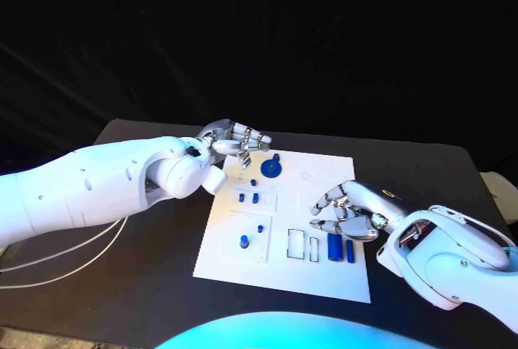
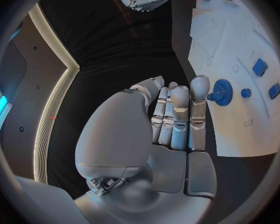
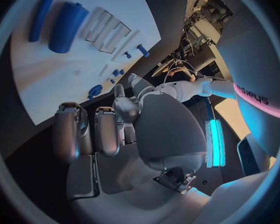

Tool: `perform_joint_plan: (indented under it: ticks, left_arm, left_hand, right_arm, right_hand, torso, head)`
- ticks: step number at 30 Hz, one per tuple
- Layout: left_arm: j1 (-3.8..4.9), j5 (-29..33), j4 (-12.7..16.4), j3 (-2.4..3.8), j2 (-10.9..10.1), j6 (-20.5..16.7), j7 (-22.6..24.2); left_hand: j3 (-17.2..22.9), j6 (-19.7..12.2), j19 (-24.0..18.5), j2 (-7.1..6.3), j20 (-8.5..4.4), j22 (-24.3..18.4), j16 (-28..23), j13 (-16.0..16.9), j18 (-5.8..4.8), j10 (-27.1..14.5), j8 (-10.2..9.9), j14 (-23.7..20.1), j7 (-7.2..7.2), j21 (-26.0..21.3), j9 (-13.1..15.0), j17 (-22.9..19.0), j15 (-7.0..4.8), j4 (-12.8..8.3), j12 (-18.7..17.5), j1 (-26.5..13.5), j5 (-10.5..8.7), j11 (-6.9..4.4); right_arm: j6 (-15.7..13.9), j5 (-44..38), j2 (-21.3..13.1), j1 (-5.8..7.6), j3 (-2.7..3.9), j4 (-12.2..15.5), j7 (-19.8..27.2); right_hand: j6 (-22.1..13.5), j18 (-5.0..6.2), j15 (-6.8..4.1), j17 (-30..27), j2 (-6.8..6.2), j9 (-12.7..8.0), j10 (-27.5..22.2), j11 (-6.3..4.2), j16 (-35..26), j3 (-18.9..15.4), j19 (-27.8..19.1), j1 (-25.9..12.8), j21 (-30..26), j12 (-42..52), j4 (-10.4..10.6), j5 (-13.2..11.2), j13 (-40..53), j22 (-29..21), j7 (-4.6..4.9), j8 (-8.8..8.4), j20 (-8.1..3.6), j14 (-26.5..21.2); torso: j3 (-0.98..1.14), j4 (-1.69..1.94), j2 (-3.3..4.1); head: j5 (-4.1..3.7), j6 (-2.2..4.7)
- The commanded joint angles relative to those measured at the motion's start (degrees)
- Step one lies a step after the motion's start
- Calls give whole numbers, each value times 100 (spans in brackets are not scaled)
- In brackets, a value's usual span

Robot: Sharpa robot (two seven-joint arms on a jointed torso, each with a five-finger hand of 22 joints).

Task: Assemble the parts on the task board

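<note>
Right hand: the right hand [image 1: 347,212] is hovering at centre right of the frame, fingers curled, holding nothing
Cylinders: two blue cylinders [image 1: 336,247] are lying beside empty slots on the task board [image 1: 283,274], just below that hand
Left hand: the left hand [image 1: 232,139] is waiting at the board's upper left, fingers apart, empty
Gear: the blue gear [image 1: 271,168] is sitting nearby
Advice: probably approaching a cylinder squarely, pinching mid-length
</note>
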Motion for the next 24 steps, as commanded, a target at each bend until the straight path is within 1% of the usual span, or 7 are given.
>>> perform_joint_plan:
  ticks: [1,2,5,9,12,17,24]
  left_arm:
    - [5,30,28,-8,-20,32,75]
    - [4,30,31,-14,-27,31,77]
    - [4,30,40,-26,-40,30,84]
    - [4,30,54,-31,-50,33,87]
    - [4,30,66,-34,-63,36,88]
    - [4,30,80,-37,-81,39,89]
    - [4,30,96,-38,-103,37,90]
  left_hand:
    - [-29,-34,11,46,37,-5,-3,9,95,-38,17,-43,4,-32,-8,-12,-6,1,23,-18,7,0]
    - [-29,-34,11,46,37,-4,-6,9,95,-38,17,-45,4,-32,-8,-17,-6,1,24,-18,7,0]
    - [-29,-34,11,46,37,-4,-6,9,95,-38,17,-45,4,-32,-8,-17,-6,1,24,-18,7,0]
    - [-29,-34,11,46,37,-4,-6,9,95,-38,17,-45,4,-32,-8,-17,-6,1,24,-18,7,0]
    - [-29,-34,11,46,37,-4,-6,9,95,-38,17,-45,4,-32,-8,-17,-6,1,24,-18,7,0]
    - [-29,-34,11,46,37,-4,-6,9,95,-38,17,-45,4,-32,-8,-17,-6,1,24,-18,7,0]
    - [-29,-34,11,46,37,-4,-6,9,95,-38,17,-45,4,-32,-8,-17,-6,1,24,-18,7,0]
  right_arm:
    - [27,803,-279,12,-20,124,-239]
    - [35,752,-385,10,-29,155,-315]
    - [50,408,-660,-50,-53,243,-606]
    - [37,37,-773,-159,-64,288,-837]
    - [22,-324,-798,-282,-69,310,-1064]
    - [-32,-733,-695,-449,-72,273,-1354]
    - [-48,-1028,-455,-551,-73,134,-1621]
  right_hand:
    - [-43,-88,-32,288,-8,212,100,4,157,-315,195,-69,162,1295,122,144,1716,1171,-43,96,-10,375]
    - [-65,-96,8,349,33,272,100,27,193,-426,217,-184,215,1349,235,157,1799,1193,7,114,-24,381]
    - [-158,-116,24,440,31,398,69,44,249,-654,256,-222,310,1385,349,282,1865,1233,45,119,-5,391]
    - [-215,-140,37,589,26,478,70,57,332,-809,303,-217,427,1406,424,343,1915,1276,56,112,5,416]
    - [-230,-165,42,718,25,543,91,59,404,-929,349,-212,543,1435,492,387,1972,1316,56,118,11,439]
    - [-243,-172,44,763,32,622,75,59,432,-1070,362,-201,577,1418,592,429,1969,1331,53,125,15,444]
    - [-245,-174,43,776,45,675,70,57,440,-1157,367,-190,591,1410,666,440,1973,1337,49,133,16,444]
  torso:
    - [-17,-44,-40]
    - [-18,-53,-46]
    - [-21,-72,-60]
    - [-20,-84,-63]
    - [-12,-78,-57]
    - [-16,-61,-51]
    - [-21,-55,-53]
  head:
    - [-283,65]
    - [-343,54]
    - [-441,40]
    - [-562,12]
    - [-627,-10]
    - [-674,-38]
    - [-684,-82]
